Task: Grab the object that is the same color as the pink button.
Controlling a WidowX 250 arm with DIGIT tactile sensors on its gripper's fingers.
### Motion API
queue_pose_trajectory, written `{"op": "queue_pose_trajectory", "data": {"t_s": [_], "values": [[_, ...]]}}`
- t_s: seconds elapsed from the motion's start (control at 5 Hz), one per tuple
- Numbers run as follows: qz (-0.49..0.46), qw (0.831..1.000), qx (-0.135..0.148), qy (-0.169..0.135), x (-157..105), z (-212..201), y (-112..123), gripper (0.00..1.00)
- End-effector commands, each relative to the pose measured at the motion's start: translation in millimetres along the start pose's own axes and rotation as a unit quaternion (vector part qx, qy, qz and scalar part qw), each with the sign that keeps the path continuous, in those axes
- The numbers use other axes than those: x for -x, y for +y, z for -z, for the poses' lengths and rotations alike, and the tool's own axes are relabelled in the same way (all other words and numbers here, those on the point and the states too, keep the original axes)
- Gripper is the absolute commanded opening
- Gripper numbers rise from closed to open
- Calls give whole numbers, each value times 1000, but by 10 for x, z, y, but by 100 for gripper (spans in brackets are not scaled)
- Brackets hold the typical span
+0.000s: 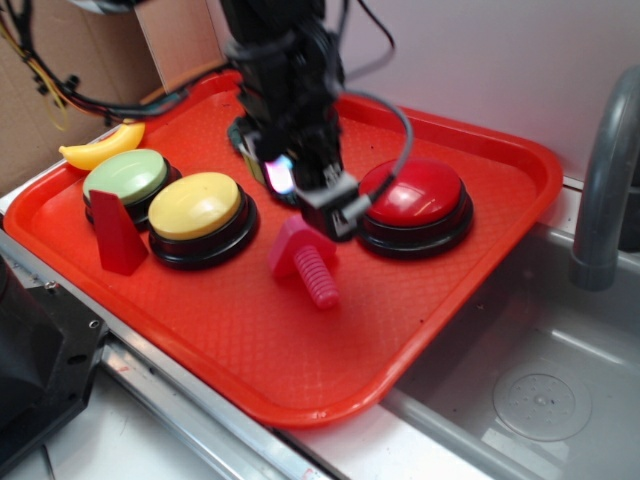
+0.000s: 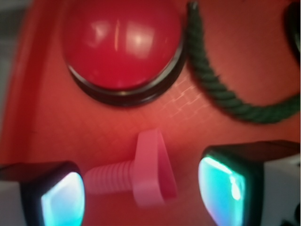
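Starting at your left in the exterior view, a yellow banana toy (image 1: 103, 146) lies at the far left rim of the red tray (image 1: 300, 370), just behind a green button (image 1: 125, 178). In front of the green button a red wedge block (image 1: 118, 233) stands upright, and just right of it sits the yellow button (image 1: 197, 207) on its black base. Moving toward the middle, you see the pink bolt (image 1: 303, 262) lying on its side on the bare tray, its flat head toward the back and its ribbed shaft pointing toward the front edge. Directly above and behind it hangs the gripper (image 1: 330, 205), blurred in this view; most of a button is hidden behind it, and only the edge of its dark base shows. Right of the gripper is the big red button (image 1: 412, 196), and past the tray's right rim a grey faucet (image 1: 600, 200) rises over the sink (image 1: 520, 390). In the wrist view, your fingers (image 2: 61, 195) are spread wide with the bolt (image 2: 150, 169) lying between them, the shaft tip close to one pad, though you cannot tell whether it touches. A dark green rope (image 2: 221, 89) curls beside the red button (image 2: 121, 44).
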State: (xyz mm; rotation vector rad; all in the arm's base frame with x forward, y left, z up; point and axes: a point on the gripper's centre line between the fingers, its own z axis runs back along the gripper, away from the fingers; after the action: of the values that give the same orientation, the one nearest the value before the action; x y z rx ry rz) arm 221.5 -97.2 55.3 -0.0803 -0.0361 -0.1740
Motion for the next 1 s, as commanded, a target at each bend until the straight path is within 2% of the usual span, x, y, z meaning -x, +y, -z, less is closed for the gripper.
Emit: {"op": "queue_pose_trajectory", "data": {"t_s": [0.0,0.2,0.4,0.6,0.8], "values": [[-32,999,0,-1,17,150,35,100],[-55,998,-2,-3,41,186,47,33],[-67,998,1,-4,52,189,54,7],[-77,997,2,0,67,221,80,1],[-82,997,2,-6,66,166,89,0]]}}
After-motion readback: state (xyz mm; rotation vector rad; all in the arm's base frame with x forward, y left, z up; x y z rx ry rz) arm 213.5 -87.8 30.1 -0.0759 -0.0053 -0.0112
